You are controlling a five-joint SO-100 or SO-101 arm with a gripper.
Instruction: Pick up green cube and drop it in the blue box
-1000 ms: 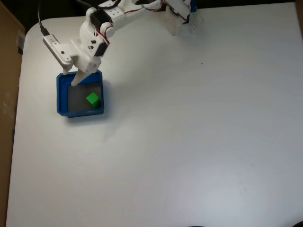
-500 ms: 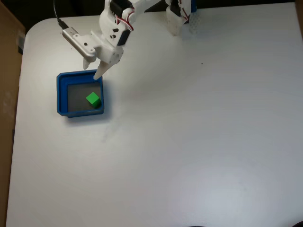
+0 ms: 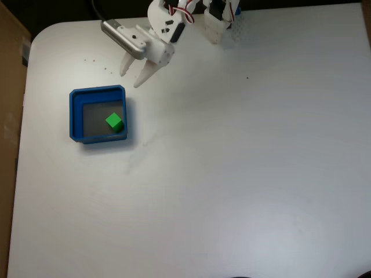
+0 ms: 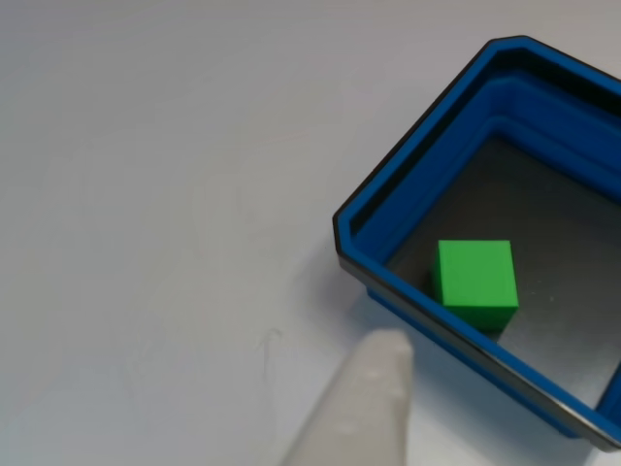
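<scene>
Withdrawn fingers [image 3: 132,78] hang empty; green cube [image 3: 114,121] lies boxed.

Cube [image 3: 114,121] in box [image 3: 75,116], near right wall

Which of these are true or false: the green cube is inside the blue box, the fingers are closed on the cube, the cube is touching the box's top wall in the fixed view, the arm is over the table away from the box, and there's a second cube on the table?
1. The green cube lies inside the blue box. True.
2. The fingers are closed on the cube. False: the gripper is empty and open, up and to the right of the box in the fixed view.
3. The cube touches the box's top wall in the fixed view. False: it sits near the lower right corner of the grey bottom.
4. The gripper hangs over bare table, clear of the box. True.
5. A second cube lies on the table. False: one cube is seen, in the box.
</scene>
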